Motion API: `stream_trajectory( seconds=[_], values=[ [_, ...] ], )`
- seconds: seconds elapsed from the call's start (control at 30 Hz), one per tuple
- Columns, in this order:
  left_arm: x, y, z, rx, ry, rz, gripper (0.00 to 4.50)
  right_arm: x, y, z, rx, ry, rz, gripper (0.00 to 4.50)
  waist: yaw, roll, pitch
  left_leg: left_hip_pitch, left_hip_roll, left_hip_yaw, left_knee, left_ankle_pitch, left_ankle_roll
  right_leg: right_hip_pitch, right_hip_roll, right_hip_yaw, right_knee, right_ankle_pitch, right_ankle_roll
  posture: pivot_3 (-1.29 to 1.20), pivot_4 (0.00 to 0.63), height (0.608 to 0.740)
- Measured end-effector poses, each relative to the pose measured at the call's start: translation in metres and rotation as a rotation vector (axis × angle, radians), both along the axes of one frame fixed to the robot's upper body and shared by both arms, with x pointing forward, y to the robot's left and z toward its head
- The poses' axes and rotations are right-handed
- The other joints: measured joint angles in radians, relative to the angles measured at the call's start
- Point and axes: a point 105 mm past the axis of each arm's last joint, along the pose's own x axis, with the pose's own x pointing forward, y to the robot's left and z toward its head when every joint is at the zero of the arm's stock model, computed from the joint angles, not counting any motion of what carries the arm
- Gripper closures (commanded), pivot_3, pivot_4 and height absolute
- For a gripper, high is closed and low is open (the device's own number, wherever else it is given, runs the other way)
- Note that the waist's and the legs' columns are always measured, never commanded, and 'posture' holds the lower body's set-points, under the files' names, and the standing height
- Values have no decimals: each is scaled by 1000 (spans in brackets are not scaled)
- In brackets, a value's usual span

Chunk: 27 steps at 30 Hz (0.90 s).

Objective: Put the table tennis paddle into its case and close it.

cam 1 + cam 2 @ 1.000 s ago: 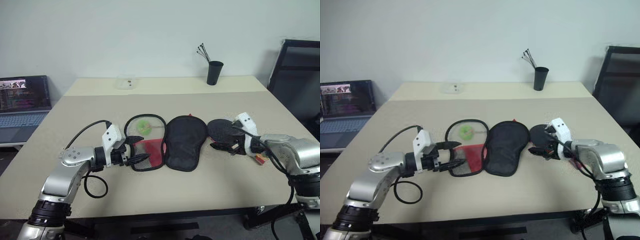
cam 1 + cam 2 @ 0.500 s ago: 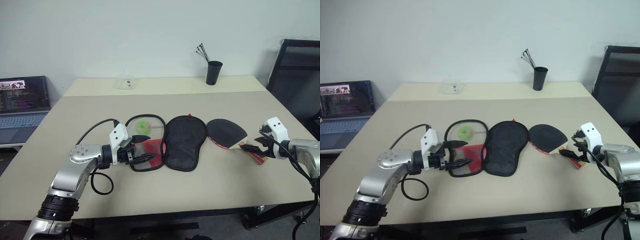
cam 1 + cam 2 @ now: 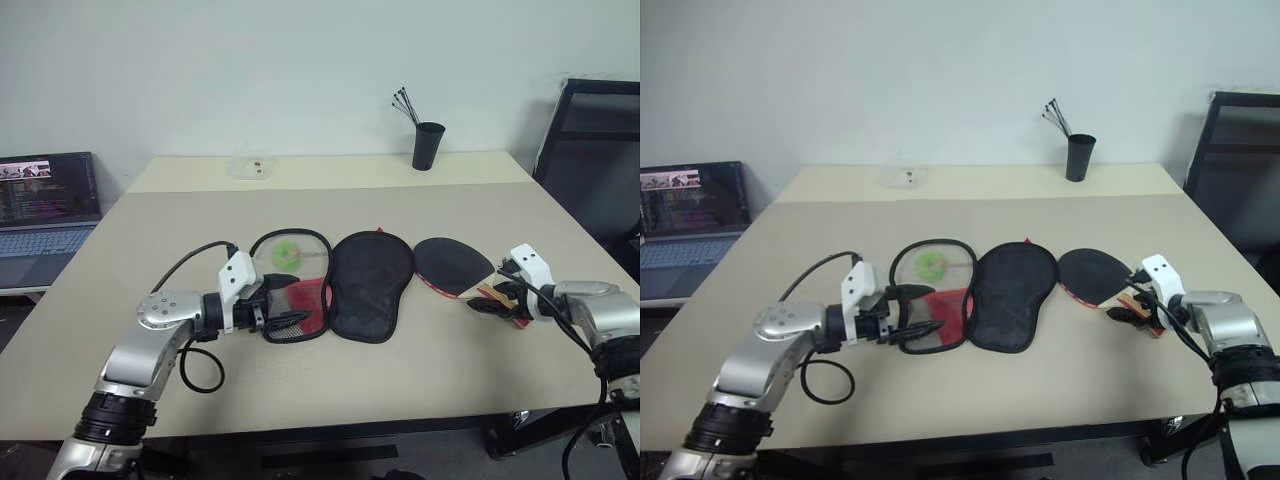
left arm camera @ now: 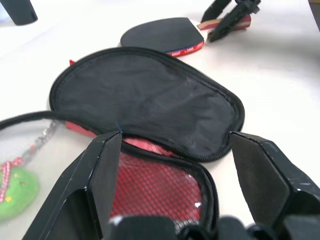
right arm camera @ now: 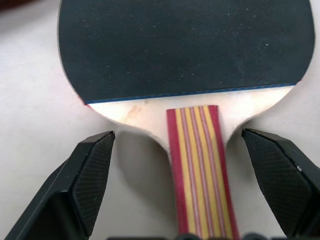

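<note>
The table tennis paddle (image 3: 452,265) lies flat on the table, black face up, its striped handle (image 5: 200,165) pointing at my right arm. My right gripper (image 3: 489,302) is open, one finger on each side of the handle and neither touching it. The case (image 3: 370,285) lies unzipped and spread open left of the paddle. Its black half is in the middle. Its other half (image 3: 292,268), with mesh, a red panel and the green zip pull (image 3: 288,251), lies further left. My left gripper (image 3: 288,302) is open, its fingers (image 4: 102,180) astride the red mesh end of the case.
A black cup (image 3: 429,145) holding thin sticks stands at the table's far edge, and a small clear box (image 3: 250,163) sits far left of it. A laptop (image 3: 45,200) is off the table's left side. A dark chair (image 3: 590,150) stands on the right.
My right gripper left the paddle's blade, swung out to the right, and has come back lower, at the handle end. My left gripper has stayed at the case.
</note>
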Motion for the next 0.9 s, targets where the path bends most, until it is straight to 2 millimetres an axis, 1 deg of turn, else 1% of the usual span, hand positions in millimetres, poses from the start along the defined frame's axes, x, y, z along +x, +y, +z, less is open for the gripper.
stream_trajectory(
  seconds=[0.23, 0.33, 0.4, 0.53, 0.57, 0.6, 0.67, 0.7, 0.77, 0.83, 0.9],
  values=[
    [-2, 5, -3, 0, 8, 19, 796, 2, 1, -2, -1, -6, -5, 17, 0, 0, 0, 1, 0, 1, 1, 0, 0, 1, 0, 1, 0, 3, 1, 0, 150, 740],
    [-3, 10, -4, 11, 11, 32, 796, -3, 4, 3, 16, -9, 3, 17, 1, 0, 0, 0, 0, 1, 1, 0, 0, 0, 0, 1, 0, 3, 1, 0, 150, 740],
    [-4, 16, -4, 13, 10, 55, 796, -7, 4, 12, 17, -32, 3, 17, 1, 0, 0, 0, 0, 2, 0, 0, 0, -1, 0, 2, 0, 2, 1, 0, 150, 740],
    [-6, 24, -5, 17, 9, 84, 796, -5, 2, 51, 47, -166, -52, 17, 1, 0, 0, 0, 0, 2, 1, 0, 0, -1, 0, 3, 0, 2, 1, 0, 150, 740],
    [-6, 25, -6, 17, 13, 88, 796, -6, 7, 58, 69, -182, -49, 17, 1, 0, 0, 0, 1, 2, 0, 0, 0, -1, 0, 3, 0, 2, 1, 0, 150, 740],
    [-7, 25, -7, 16, 17, 90, 796, -7, 17, 64, 98, -195, -27, 17, 0, 0, 0, 1, 1, 2, 1, 0, 0, -1, 0, 3, 0, 2, 1, 0, 150, 740],
    [-7, 25, -7, 15, 17, 90, 796, -11, 45, 68, 174, -194, 38, 17, -1, 0, 0, 1, 2, 2, 0, 0, 0, -1, 0, 3, 0, 3, 1, 0, 150, 740],
    [-7, 24, -6, 15, 15, 89, 796, -15, 62, 65, 221, -175, 80, 17, -1, 0, 0, 1, 3, 1, 0, 0, 0, -1, 0, 2, 0, 2, 1, 0, 150, 740],
    [-7, 24, -5, 15, 11, 87, 796, -22, 83, 51, 276, -110, 115, 17, 2, 0, 0, 0, 2, 0, 0, 0, 0, -1, 0, 2, 0, 2, 1, 0, 150, 740],
    [-6, 24, -5, 15, 10, 88, 796, -27, 92, 36, 296, -49, 124, 17, 4, 0, 0, 0, 1, 1, 0, 0, 0, -1, 0, 2, 0, 3, 1, 0, 150, 740],
    [-6, 24, -5, 15, 10, 88, 796, -30, 99, 29, 312, -19, 122, 17, 5, 0, 0, -1, 0, 2, 1, 0, 0, -1, -1, 2, 0, 3, 1, 0, 150, 740]
  ],
)
